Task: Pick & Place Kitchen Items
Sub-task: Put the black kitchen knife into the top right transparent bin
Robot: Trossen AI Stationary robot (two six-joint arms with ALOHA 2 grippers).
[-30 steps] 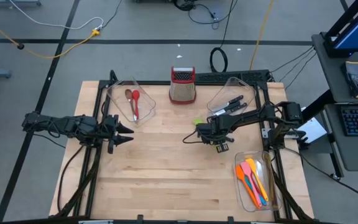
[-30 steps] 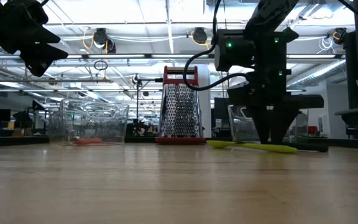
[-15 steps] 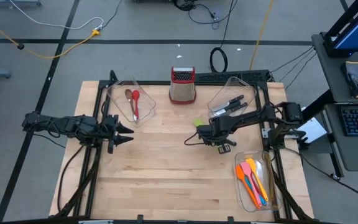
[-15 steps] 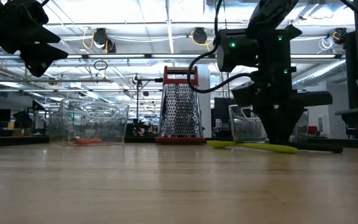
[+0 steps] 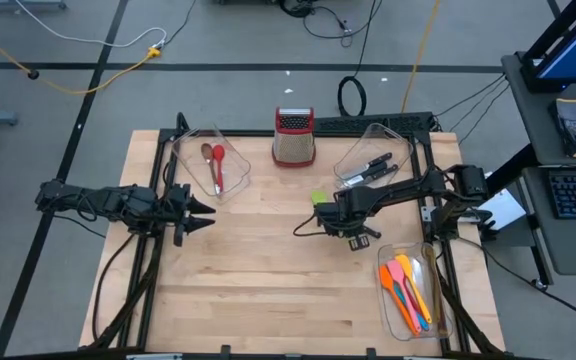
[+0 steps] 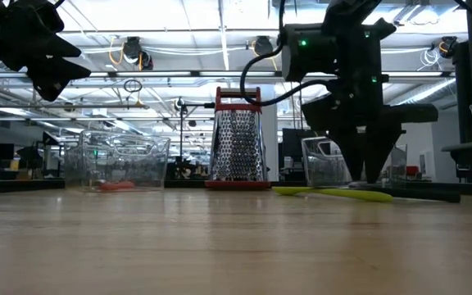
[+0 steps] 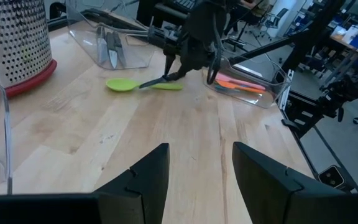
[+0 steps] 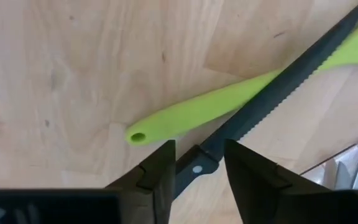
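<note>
A black-handled knife [image 8: 278, 87] with a serrated dark blade lies crossed over a lime-green spoon [image 8: 197, 112] on the wooden table, right of centre. The spoon also shows in the high view [image 5: 320, 197] and the low view [image 6: 334, 193]. My right gripper [image 8: 199, 171] points down over them, part open just above the knife's handle; it also shows in the high view [image 5: 345, 216]. My left gripper [image 5: 208, 212] is open and empty, held level above the table's left part, pointing right. My right gripper is just above the knife's black handle [image 8: 197, 163], close to where it meets the blade. The fingers come from above, pointing down. In the left wrist view the blade [image 7: 160, 79] slopes down from the gripper to the green spoon.
A steel grater with a red top [image 5: 294, 137] stands at the far middle. One clear bin holds a red and a brown spoon [image 5: 214, 165], another black-handled knives [image 5: 373, 165], and a third orange, yellow and other spatulas [image 5: 408, 292] at the near right.
My right gripper has moved slightly up. The green spoon has stayed where it was.
</note>
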